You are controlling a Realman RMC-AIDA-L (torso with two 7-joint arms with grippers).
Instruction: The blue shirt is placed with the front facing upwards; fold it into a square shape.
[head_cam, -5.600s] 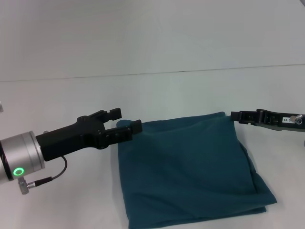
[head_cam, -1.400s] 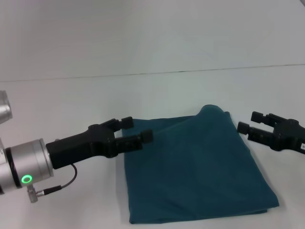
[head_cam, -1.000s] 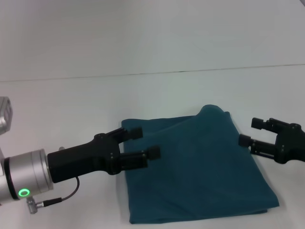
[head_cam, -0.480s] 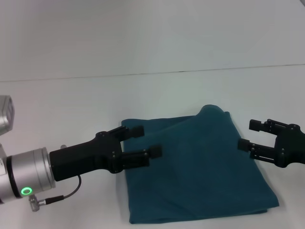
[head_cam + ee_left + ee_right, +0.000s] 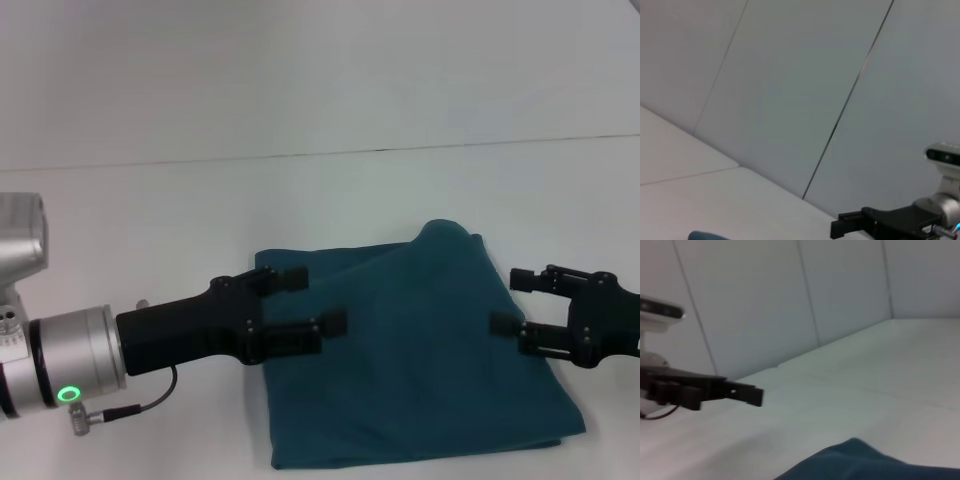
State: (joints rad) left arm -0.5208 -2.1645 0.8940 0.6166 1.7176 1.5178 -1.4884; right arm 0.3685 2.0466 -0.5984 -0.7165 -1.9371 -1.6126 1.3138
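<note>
Folded blue shirt [image 5: 410, 350] lies on the white table [image 5: 150, 220]; left gripper [image 5: 312, 300] and right gripper [image 5: 518, 300] hover over its sides, jaws apart.

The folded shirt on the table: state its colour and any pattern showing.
The blue shirt is plain dark teal-blue, with no print showing; the head view shows it best.

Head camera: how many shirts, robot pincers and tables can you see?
Blue shirt: 1
Pincers: 2, the left pincer and the right pincer, both open above the shirt
Table: 1
Total: 4
</note>
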